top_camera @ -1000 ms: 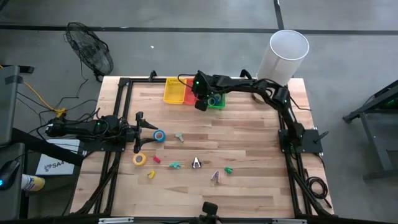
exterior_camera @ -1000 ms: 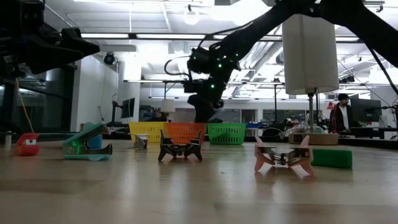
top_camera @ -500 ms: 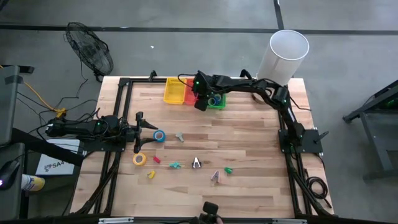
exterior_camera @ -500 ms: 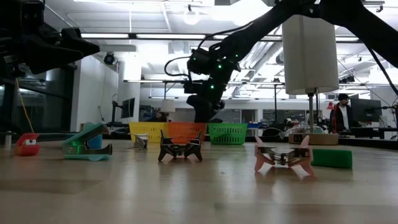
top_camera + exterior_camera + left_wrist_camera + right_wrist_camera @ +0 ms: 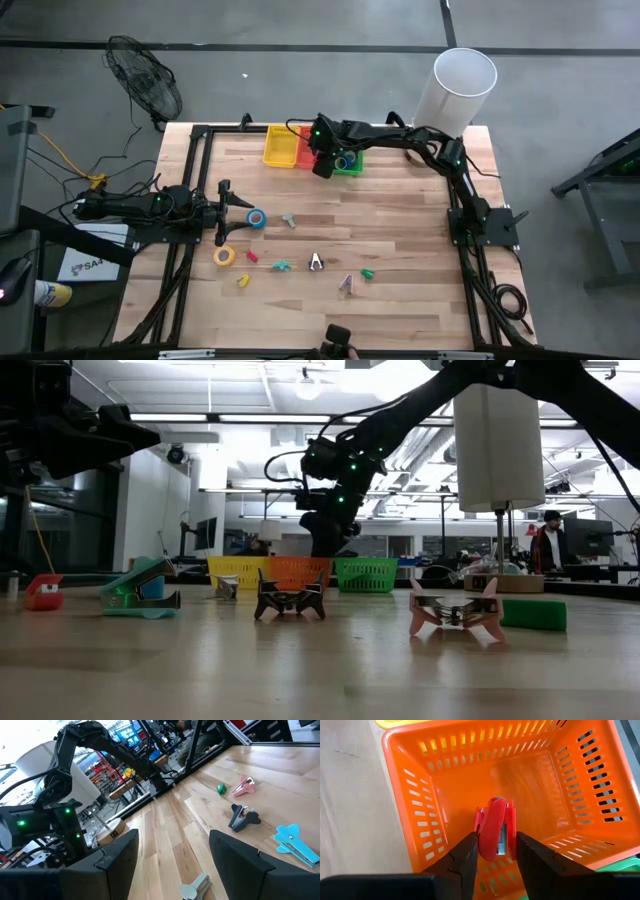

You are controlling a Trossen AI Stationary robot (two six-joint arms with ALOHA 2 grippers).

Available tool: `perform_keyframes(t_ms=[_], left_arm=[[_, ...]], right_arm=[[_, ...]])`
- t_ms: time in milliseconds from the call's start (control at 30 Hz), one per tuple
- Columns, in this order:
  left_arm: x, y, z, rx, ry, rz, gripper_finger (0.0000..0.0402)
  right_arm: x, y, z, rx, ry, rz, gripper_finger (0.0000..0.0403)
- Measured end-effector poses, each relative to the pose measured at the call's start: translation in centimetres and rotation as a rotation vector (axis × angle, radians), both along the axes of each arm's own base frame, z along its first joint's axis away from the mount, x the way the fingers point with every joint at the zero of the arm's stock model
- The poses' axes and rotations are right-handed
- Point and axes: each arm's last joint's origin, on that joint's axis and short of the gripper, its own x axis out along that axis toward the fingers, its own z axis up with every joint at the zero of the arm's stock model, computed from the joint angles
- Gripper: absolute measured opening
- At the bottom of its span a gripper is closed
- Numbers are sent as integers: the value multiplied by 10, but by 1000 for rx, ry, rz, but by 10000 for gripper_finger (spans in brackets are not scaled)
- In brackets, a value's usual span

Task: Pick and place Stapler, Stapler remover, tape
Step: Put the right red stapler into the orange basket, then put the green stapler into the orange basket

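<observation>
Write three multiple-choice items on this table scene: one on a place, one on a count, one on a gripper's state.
1. The right gripper hangs over which container?
A. the white bin
B. the orange basket
C. a blue tray

2. How many baskets stand in the row at the table's far edge?
A. one
B. five
C. three

3. How does the left gripper stand?
A. open, with nothing in it
B. shut on a tape roll
C. shut on a stapler remover

Answers:
1 B: the right wrist view looks down into orange slotted walls, with the red stapler inside them.
2 C: the low view shows the yellow basket, the orange one and the green basket side by side.
3 A: the left wrist view shows bare wood through the wide gap.
</observation>
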Motion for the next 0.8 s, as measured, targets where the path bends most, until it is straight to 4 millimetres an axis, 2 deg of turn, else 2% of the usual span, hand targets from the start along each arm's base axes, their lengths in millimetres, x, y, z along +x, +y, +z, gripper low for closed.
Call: perform_keyframes(t_ms=[433, 600, 800], left_arm=[[0, 0, 0, 0, 0, 0, 239], [0, 0, 0, 0, 0, 0, 239], [0, 0, 0, 0, 0, 0, 239]], right_arm=[[-1, 0, 3, -10, 3, -6, 176], [-4, 1, 18, -24, -24, -4, 177], [-15, 10, 49, -26, -32, 1, 178]])
